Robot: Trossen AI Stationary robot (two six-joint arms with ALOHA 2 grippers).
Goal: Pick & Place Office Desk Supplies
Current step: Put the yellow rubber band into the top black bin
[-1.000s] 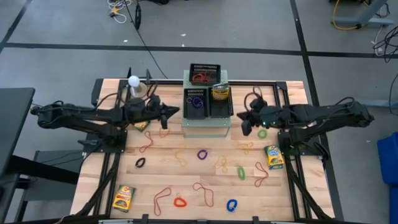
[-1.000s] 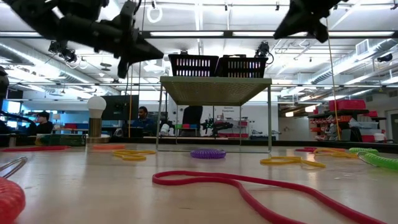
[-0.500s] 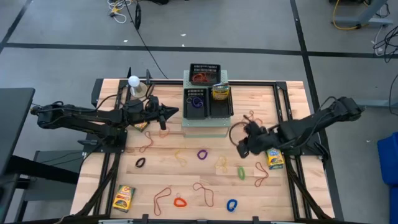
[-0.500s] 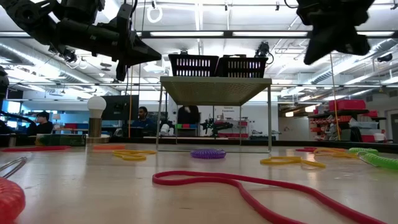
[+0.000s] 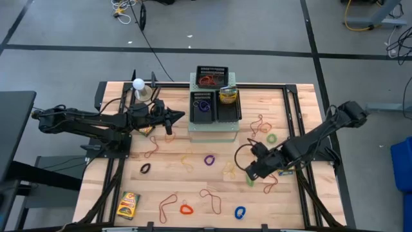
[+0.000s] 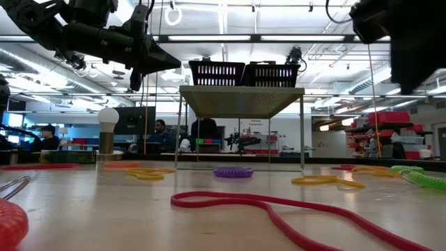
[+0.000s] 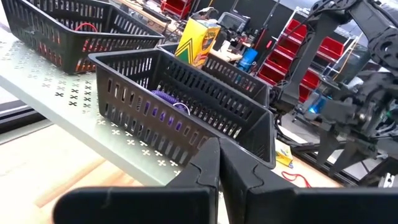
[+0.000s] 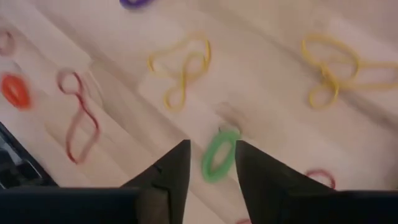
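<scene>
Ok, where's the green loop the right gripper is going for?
In the high view the green loop lies on the table's right half, under the right gripper, beside a yellow rubber band.

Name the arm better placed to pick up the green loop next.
Right. The right gripper hangs directly over the green loop with fingers open on either side, while the left gripper sits shut by the trays, far off.

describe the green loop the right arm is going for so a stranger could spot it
Start at the pale-green perforated box at the table's back, then go toward the front right to the right pincer. The green loop lies flat on the wood between its open fingers: small, thick and green, unlike the thin yellow bands nearby.
</scene>
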